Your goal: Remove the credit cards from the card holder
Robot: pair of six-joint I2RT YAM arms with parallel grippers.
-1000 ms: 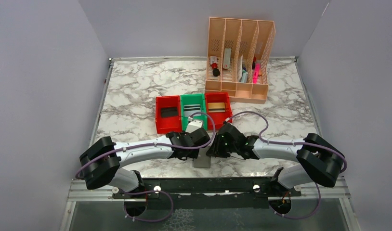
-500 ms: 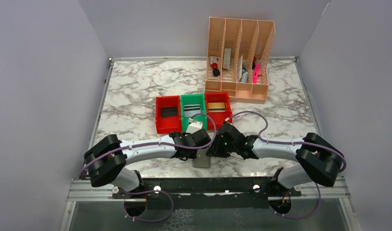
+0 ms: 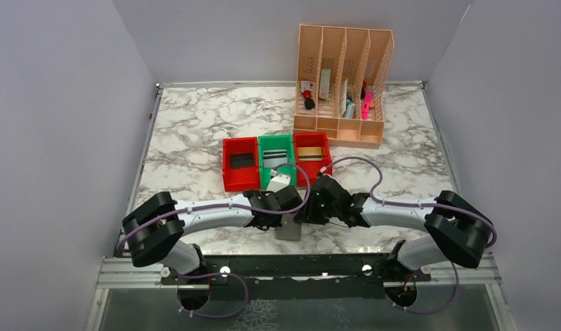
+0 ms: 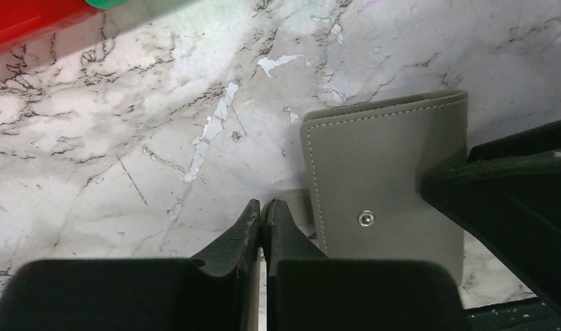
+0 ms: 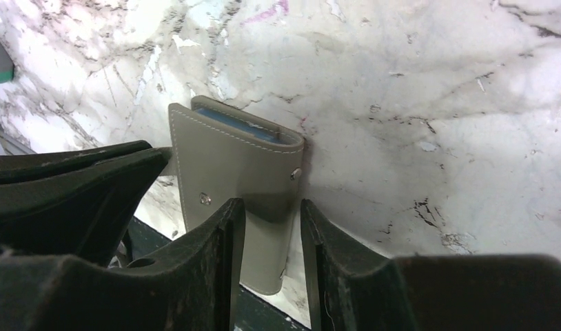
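The card holder (image 4: 384,186) is seen folded shut and lying flat on the marble table (image 4: 126,138), just to the right of the left gripper (image 4: 262,207) and directly beneath the right gripper (image 5: 271,205). The left gripper's fingers are pressed together. The holder's small strap (image 4: 300,201) lies just beside their tips, and whether its edge is nipped cannot be told. The right gripper's jaws are parted at the right edge of the holder, with nothing clamped between them. The holder is judged light, thin and pliable: a stitched, leather-like skin with a snap stud (image 4: 364,218) and a blue lining (image 5: 229,118) showing at the edge farthest from the right fingers. On smooth stone it is likely to slide when pushed, so one panel is best pinned from above while the free flap is pinched at a corner or by the strap. A black card (image 3: 242,160), a silver-grey card (image 3: 276,155) and a gold-tan card (image 3: 313,153) are seen in a row of small bins (image 3: 240,183), well beyond both grippers. Such cards are judged stiff and slick, and best taken by an edge.
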